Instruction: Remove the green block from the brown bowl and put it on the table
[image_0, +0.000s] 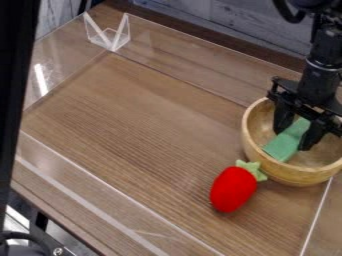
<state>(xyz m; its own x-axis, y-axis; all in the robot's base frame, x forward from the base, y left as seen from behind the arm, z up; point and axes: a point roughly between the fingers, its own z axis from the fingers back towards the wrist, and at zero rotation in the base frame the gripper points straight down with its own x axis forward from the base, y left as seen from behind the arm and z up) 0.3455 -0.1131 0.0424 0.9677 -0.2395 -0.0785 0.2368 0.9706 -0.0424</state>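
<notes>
The brown bowl stands at the right of the table. Inside it lies the green block, slanting from lower left to upper right. My gripper points straight down into the bowl. Its black fingers stand apart on either side of the block's upper end and hide part of it. I cannot make out whether the fingers touch the block. The block rests on the bowl's floor.
A red strawberry toy with green leaves lies just left of and in front of the bowl. Clear acrylic walls run along the table's edges. A dark upright bar crosses the left foreground.
</notes>
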